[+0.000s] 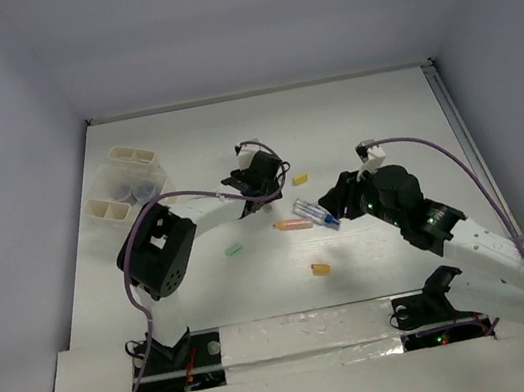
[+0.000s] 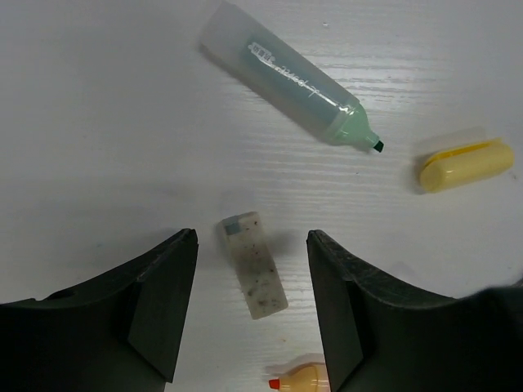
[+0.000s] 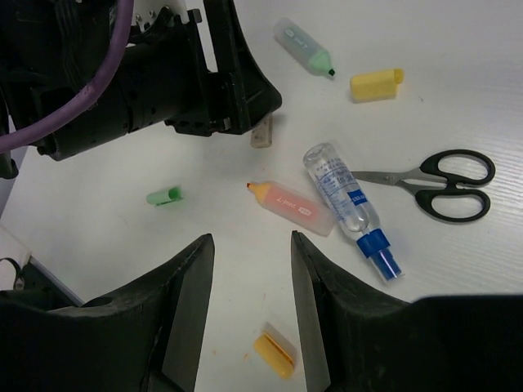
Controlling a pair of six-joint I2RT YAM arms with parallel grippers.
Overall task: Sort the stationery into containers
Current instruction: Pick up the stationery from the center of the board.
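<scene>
Tan eraser [image 2: 253,263] (speckled) lies untouched between parted jaws of the left end effector [image 2: 252,237].

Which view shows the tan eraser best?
Left wrist: the whole tan eraser lies in plain sight between the fingers of the left gripper. Right wrist shows only its end past that gripper. Top external: hidden beneath the arm.

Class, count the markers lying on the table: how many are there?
2. The green marker lies beside the yellow marker cap; the orange-pink marker lies beside the blue-capped pen, near the scissors. The left arm may hide others.
</scene>
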